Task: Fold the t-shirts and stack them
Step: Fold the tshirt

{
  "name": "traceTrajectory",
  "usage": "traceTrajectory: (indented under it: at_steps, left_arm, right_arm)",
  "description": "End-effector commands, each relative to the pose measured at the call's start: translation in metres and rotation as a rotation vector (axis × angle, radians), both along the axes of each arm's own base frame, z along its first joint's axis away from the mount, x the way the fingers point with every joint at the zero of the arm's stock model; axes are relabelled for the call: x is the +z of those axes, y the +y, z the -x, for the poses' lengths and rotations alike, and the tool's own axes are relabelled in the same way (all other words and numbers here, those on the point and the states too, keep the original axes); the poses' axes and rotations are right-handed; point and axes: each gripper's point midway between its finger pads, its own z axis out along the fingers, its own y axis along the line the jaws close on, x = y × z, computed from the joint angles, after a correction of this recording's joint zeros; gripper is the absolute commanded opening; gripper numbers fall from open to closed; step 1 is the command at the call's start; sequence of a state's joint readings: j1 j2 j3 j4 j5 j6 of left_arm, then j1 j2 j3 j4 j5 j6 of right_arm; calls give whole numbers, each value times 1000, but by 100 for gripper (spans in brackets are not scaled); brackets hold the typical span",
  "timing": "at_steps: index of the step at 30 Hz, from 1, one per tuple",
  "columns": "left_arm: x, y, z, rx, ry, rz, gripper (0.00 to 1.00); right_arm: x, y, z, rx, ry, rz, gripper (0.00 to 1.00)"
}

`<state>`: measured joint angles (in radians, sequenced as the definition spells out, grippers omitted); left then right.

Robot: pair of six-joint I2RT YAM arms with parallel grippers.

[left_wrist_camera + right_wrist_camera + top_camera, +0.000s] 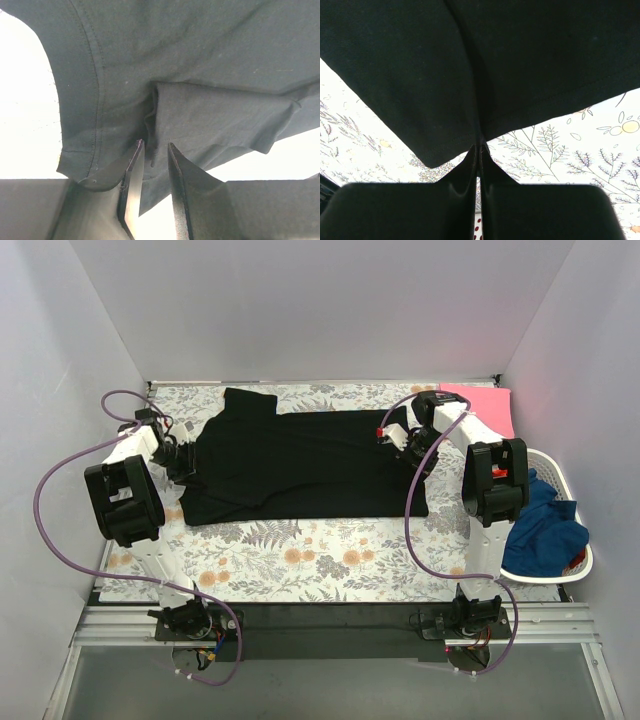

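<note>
A black t-shirt (pixel 300 460) lies spread across the floral tablecloth (pixel 330 555), neck end to the left. My left gripper (pixel 184 466) is at the shirt's left edge. In the left wrist view the gripper (pixel 155 146) is nearly closed on a bunched fold of the black shirt (pixel 200 50) near a curved hem. My right gripper (pixel 398 437) is at the shirt's right end. In the right wrist view the gripper (pixel 480 146) is shut tight on the hem of the black shirt (pixel 470 60), which is lifted off the cloth.
A folded pink shirt (pixel 485 405) lies at the back right corner. A white basket (pixel 572 480) at the right edge holds a crumpled blue shirt (pixel 545 530). White walls enclose the table on three sides.
</note>
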<state>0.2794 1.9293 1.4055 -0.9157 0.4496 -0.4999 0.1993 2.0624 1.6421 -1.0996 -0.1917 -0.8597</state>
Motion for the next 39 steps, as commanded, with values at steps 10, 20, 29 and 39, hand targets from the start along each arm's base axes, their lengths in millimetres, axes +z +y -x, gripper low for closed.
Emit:
traceTrajectory:
  at_steps: [10, 20, 29, 39]
  left_arm:
    - [5, -5, 6, -37, -7, -2, 21]
    - [8, -7, 3, -51, -5, 11, 0]
    - [64, 0, 7, -3, -113, -8, 0]
    - [118, -5, 32, 77, -195, 17, 0]
  right_arm:
    - [6, 1, -1, 13, -4, 1, 1]
    - [7, 1, -2, 10, -7, 2, 1]
    - [20, -3, 4, 16, -38, 10, 1]
    - [35, -9, 21, 24, -66, 13, 1]
